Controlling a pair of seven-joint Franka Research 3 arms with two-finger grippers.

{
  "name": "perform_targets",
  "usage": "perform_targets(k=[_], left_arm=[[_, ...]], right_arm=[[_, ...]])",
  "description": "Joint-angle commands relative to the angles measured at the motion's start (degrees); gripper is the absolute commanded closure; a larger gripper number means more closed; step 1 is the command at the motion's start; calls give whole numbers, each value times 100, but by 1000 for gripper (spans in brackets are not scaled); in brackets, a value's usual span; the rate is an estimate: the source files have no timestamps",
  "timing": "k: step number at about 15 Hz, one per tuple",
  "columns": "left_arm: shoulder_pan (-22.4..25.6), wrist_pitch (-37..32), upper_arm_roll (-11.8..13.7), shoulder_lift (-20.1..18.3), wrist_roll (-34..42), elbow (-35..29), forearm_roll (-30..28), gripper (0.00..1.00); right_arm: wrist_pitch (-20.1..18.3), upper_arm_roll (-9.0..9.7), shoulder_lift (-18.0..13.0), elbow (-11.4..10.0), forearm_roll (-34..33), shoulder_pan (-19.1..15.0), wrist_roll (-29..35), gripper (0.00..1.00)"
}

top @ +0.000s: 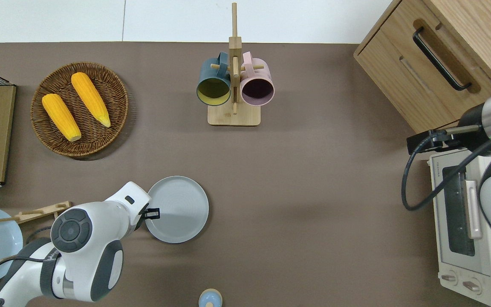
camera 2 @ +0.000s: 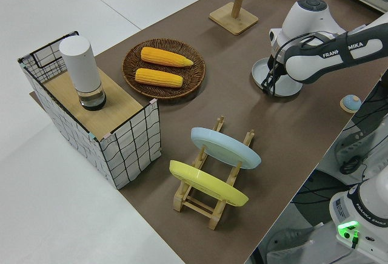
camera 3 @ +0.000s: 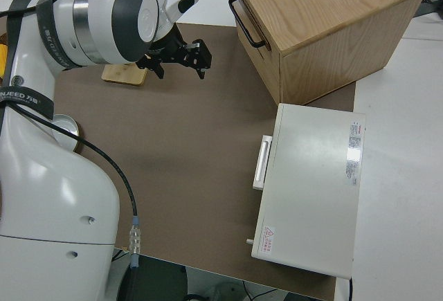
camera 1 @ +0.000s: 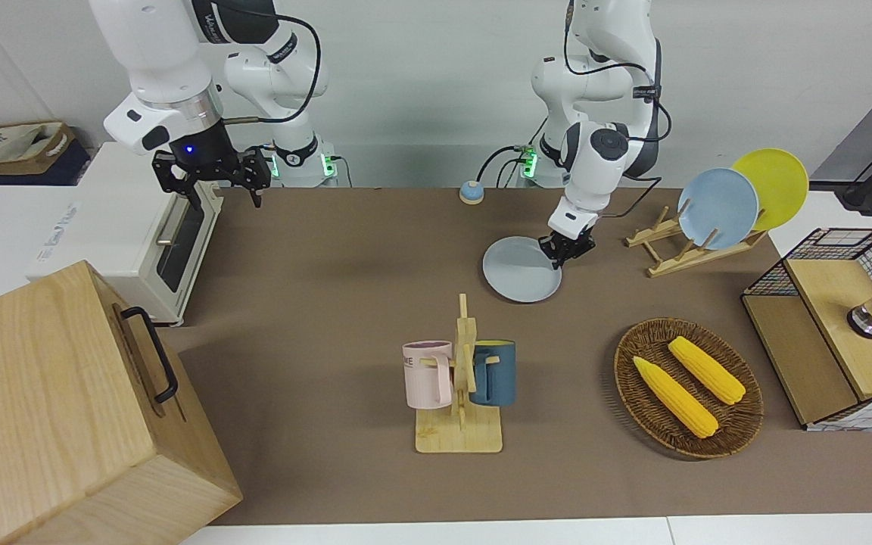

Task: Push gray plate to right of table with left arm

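Lying flat on the table [top: 296,179], gray plate [top: 179,211] — round, no long axis, rim up; likely stiff, light, slick enough to slide. Left gripper [top: 151,212] at its nine-o'clock rim in the overhead view, fingers seemingly nearly closed, clasping nothing; best pushed there. Right arm parked.

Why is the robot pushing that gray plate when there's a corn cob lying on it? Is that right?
Not quite: the gray plate is bare. The two corn cobs lie in the wicker basket, farther from the robots, as the overhead view shows. The left gripper is down at the plate's rim on the left arm's side, placed to push it; the right arm is parked.
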Motion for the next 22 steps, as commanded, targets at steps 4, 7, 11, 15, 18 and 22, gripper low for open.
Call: perform_targets(k=[4, 7, 11, 15, 18, 22], left_arm=[[-730, 366, -3, 384, -918, 19, -14, 1000], [-1135, 771, -3, 771, -1525, 168, 39, 1000], [-1539, 772, 6, 1000, -2035, 494, 57, 1000], [-1908, 710, 6, 1228, -2519, 827, 65, 1000], [-2216, 614, 14, 1422, -2923, 1117, 65, 1000], [-2393, 79, 6, 1641, -3405, 1688, 415, 1000]], right_arm=[[-61, -1, -34, 8, 40, -4, 18, 17], [-61, -1, -34, 8, 40, -4, 18, 17], [-61, -1, -34, 8, 40, -4, 18, 17], [-61, -1, -34, 8, 40, -4, 18, 17], [-61, -1, -34, 8, 40, -4, 18, 17], [-61, -1, -34, 8, 40, -4, 18, 17]])
